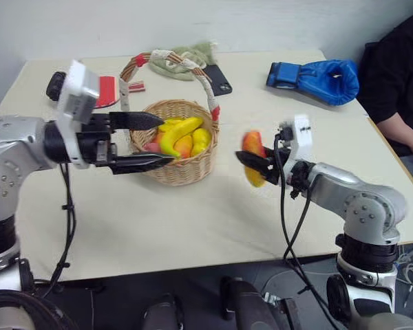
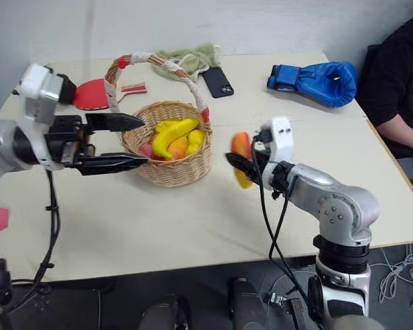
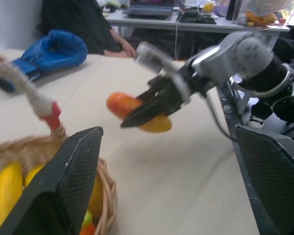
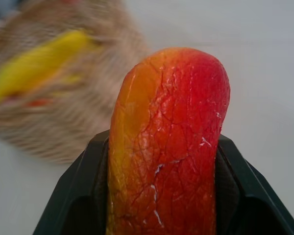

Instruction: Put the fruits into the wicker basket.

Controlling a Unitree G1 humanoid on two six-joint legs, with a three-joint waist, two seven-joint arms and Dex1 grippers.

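Beige table (image 1: 193, 227), pale wall (image 1: 193, 24) behind, cluttered desk (image 3: 186, 19) beyond

A blue boxing glove (image 1: 315, 80) lies on the pale table (image 1: 193, 220), beside a seated person (image 1: 399, 82). A black phone (image 1: 218, 78), green cloth (image 1: 186, 56) and red paddle (image 2: 91, 93) lie apart along the far side.

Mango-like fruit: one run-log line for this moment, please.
right gripper: shut on mango-like fruit, off the table | wicker basket: banana inside | left gripper: open, empty, at basket
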